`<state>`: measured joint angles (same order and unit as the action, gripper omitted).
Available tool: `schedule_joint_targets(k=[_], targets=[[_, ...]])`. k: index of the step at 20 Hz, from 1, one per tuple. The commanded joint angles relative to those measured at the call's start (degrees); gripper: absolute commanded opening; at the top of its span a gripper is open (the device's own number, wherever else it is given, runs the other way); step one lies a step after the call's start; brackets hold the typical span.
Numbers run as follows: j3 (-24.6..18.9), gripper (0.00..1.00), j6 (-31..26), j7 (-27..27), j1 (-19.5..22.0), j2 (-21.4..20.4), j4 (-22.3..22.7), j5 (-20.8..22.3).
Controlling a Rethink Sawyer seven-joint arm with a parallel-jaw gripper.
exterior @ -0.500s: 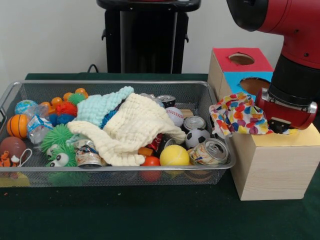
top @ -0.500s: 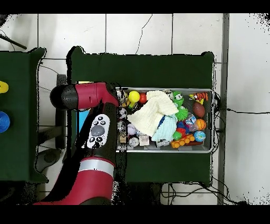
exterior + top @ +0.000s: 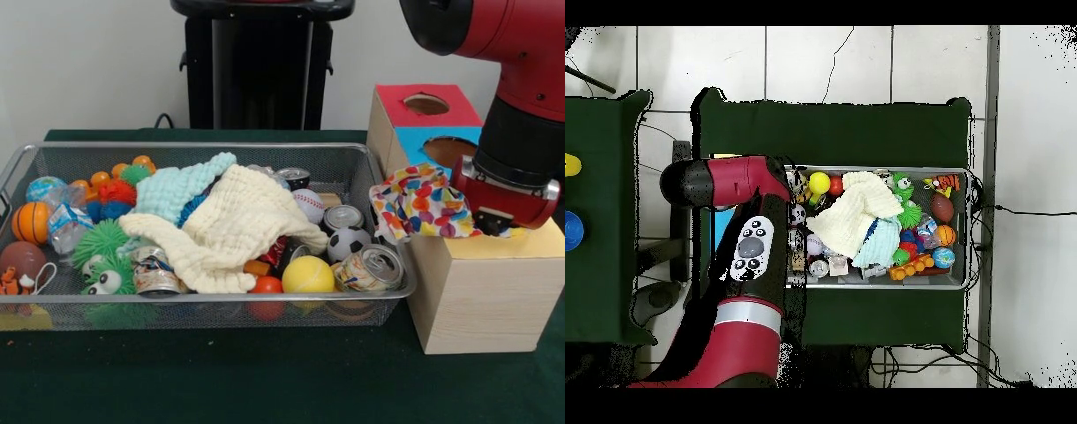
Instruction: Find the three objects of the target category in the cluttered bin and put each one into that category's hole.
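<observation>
The wire mesh bin (image 3: 203, 148) stands on the green table and also shows in the overhead view (image 3: 967, 225). One spotted white cloth (image 3: 419, 201) lies bunched on top of the wooden box (image 3: 481, 296), its left edge hanging over the bin's right corner. My gripper (image 3: 501, 205) is low over the box top, right against the cloth's right side; its tips are hidden. No other spotted cloth shows in the bin. In the overhead view my arm (image 3: 750, 250) covers the box and the cloth.
The bin holds a cream waffle cloth (image 3: 234, 231), a mint-green cloth (image 3: 181, 187), cans, balls and spiky toys. The box has a red section with a hole (image 3: 426, 103), a blue section with a hole (image 3: 448, 148) and a yellow section (image 3: 538, 240).
</observation>
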<state>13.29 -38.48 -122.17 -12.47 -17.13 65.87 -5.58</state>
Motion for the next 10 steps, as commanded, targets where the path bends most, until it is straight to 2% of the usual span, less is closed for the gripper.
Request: schedule_joint_targets(k=[1, 10], targets=[[-3.91, 1.00, -6.53, -6.11, 2.54, -0.03, 4.73, -1.35], [-3.98, 1.00, -9.72, -4.92, 2.91, -2.64, 5.15, -1.76]])
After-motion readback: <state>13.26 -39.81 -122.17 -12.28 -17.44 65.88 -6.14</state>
